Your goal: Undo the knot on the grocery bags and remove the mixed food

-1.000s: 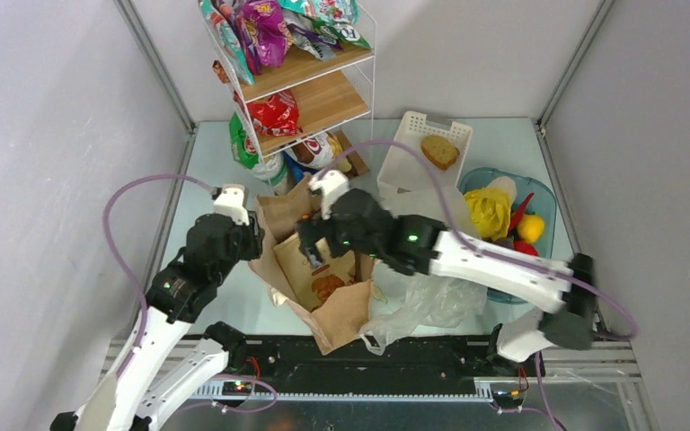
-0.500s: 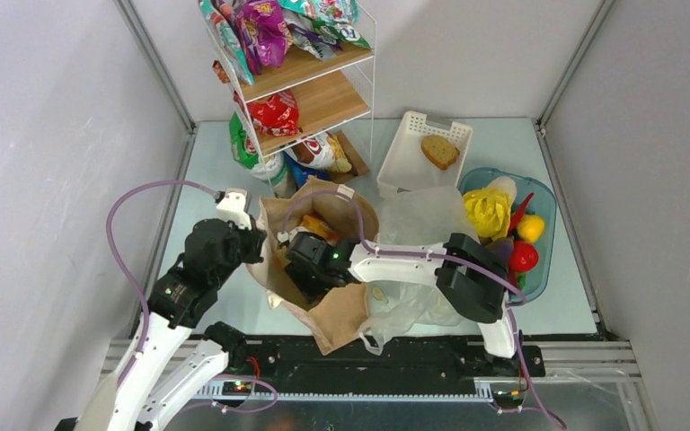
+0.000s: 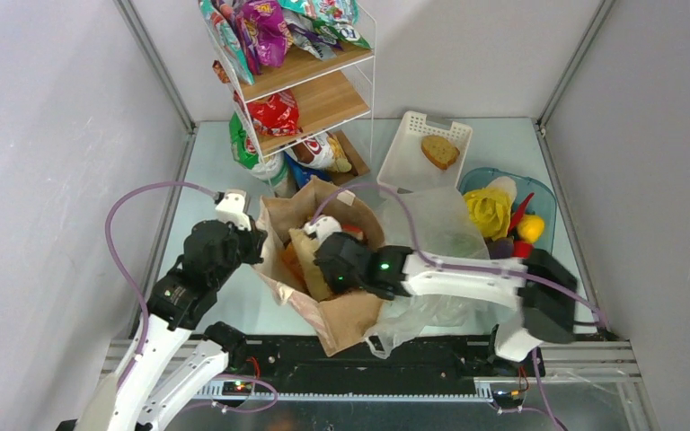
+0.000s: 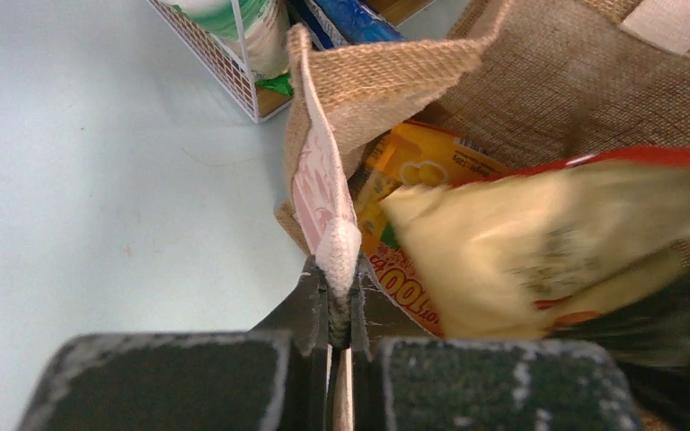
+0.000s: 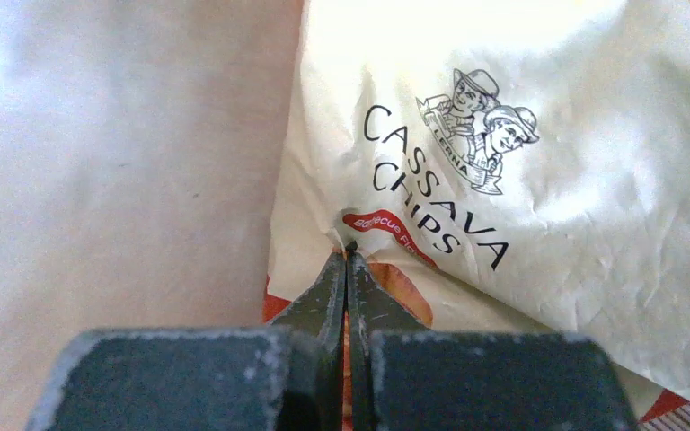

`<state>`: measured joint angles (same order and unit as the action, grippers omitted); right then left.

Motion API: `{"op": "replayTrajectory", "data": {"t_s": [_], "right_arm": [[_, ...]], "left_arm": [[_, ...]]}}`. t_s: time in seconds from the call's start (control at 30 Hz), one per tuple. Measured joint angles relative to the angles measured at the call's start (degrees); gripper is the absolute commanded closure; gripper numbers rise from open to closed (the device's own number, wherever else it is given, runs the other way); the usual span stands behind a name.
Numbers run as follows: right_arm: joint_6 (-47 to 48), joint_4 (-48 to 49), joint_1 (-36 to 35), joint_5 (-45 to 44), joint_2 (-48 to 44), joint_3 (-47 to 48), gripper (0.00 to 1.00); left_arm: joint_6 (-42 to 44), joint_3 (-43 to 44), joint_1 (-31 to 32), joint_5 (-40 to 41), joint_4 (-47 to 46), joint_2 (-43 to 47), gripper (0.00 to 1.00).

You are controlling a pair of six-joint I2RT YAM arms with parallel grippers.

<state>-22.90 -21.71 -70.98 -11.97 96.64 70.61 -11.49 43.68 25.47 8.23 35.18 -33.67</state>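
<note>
While the overhead camera takes in the whole table, only my wrist cameras catch the close work. Left wrist view: my left gripper (image 4: 337, 310) is clamped tight on the folded left rim of the large brown woven-cloth bag (image 4: 548, 81), pink lining showing. An orange-yellow crinkly snack packet (image 4: 413, 162) lies in the bag under a pale one.

Right wrist view, and here's print no other camera reads: "CASSAVA CHIPS" on that cream-coloured crinkly snack packet (image 5: 521, 180). My right gripper (image 5: 349, 260) is pinched shut on its creased edge.

From above comes what the wrists miss: the right arm reaching from the right, down into the brown bag's mouth, near the front of the table.

The count: two bags, the brown one and the thin clear plastic carrier bag (image 3: 431, 229) touching it on the right. Two packets I can make out inside the brown bag. One blue-tinted clear tub (image 3: 552, 224) at far right. One white slatted basket (image 3: 402, 166) holding one brown bread slice (image 3: 439, 151).
</note>
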Motion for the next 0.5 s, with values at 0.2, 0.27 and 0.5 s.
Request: {"op": "replayTrajectory", "data": {"t_s": [0.2,0.27,0.5], "right_arm": [[2.3,7.7,2.1,-0.4,-25.5,-8.9,1.0],[3.6,13.0,3.4,0.1,-34.3,-11.3,1.0],[7.5,25.3,6.4,0.7,-51.5,-16.0,1.0]], "left_arm": [[0.0,-0.8,0.0,-0.1,0.0,1.1,1.0],[0.0,-0.8,0.0,-0.1,0.0,1.1,1.0],[0.0,-0.8,0.0,-1.0,0.0,1.1,1.0]]}}
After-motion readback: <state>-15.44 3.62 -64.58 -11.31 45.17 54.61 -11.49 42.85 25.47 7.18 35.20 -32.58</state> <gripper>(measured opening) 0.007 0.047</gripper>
